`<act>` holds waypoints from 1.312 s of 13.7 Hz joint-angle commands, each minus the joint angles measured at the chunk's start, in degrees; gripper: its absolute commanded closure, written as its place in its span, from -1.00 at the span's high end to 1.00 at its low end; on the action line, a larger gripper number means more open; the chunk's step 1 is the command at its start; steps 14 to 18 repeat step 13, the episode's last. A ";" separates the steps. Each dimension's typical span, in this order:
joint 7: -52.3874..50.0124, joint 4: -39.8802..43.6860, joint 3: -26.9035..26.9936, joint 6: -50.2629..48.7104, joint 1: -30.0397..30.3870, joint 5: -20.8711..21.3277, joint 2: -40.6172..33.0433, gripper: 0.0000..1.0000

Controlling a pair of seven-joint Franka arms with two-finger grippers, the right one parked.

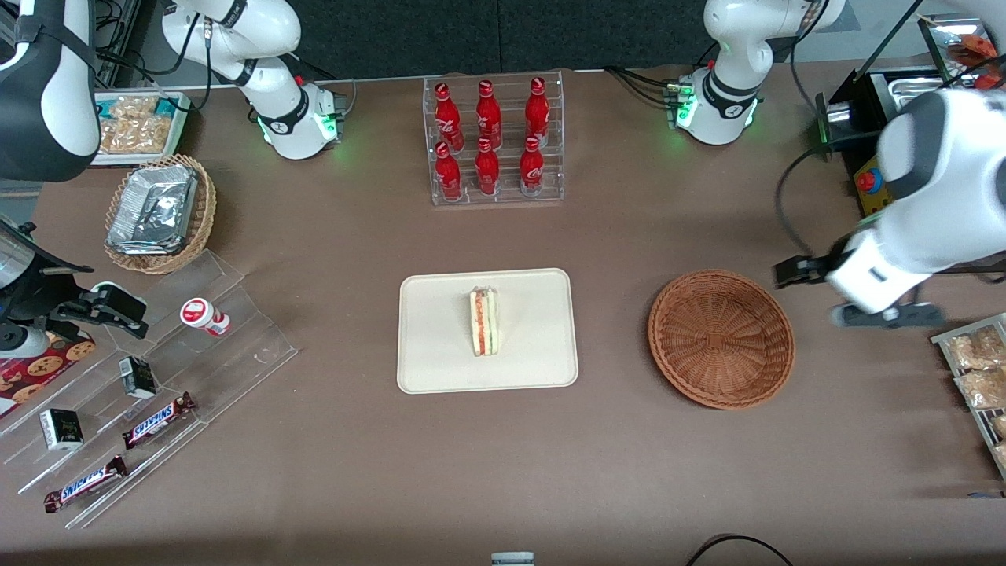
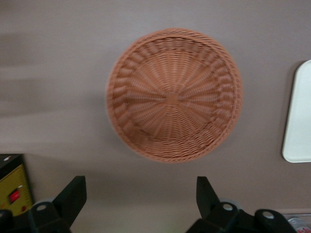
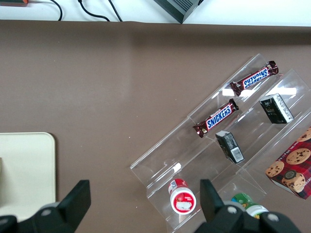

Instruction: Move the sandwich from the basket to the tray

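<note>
The sandwich [image 1: 484, 321], a small white-bread wedge with orange and green layers, stands on edge in the middle of the cream tray [image 1: 440, 330]. The reddish-brown wicker basket [image 1: 721, 339] sits beside the tray toward the working arm's end and holds nothing. My gripper [image 1: 809, 297] hovers above the table just outside the basket's rim, toward the working arm's end, open with nothing between its fingers. The left wrist view looks down on the empty basket [image 2: 174, 94], an edge of the tray [image 2: 299, 116], and my gripper [image 2: 140, 184] over bare table.
A clear rack of red bottles [image 1: 495, 141] stands farther from the front camera than the tray. A tan basket of foil packs [image 1: 161, 212] and acrylic steps with snack bars [image 1: 141, 393] lie toward the parked arm's end. A snack tray [image 1: 978, 377] and a yellow box [image 1: 868, 185] flank my gripper.
</note>
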 commanded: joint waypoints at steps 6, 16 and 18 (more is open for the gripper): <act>0.62 6.35 -0.66 -10.26 2.20 0.45 -8.41 1.00; 3.96 10.23 -0.75 -12.55 2.11 0.45 -8.15 1.00; 3.96 10.23 -0.75 -12.55 2.11 0.45 -8.15 1.00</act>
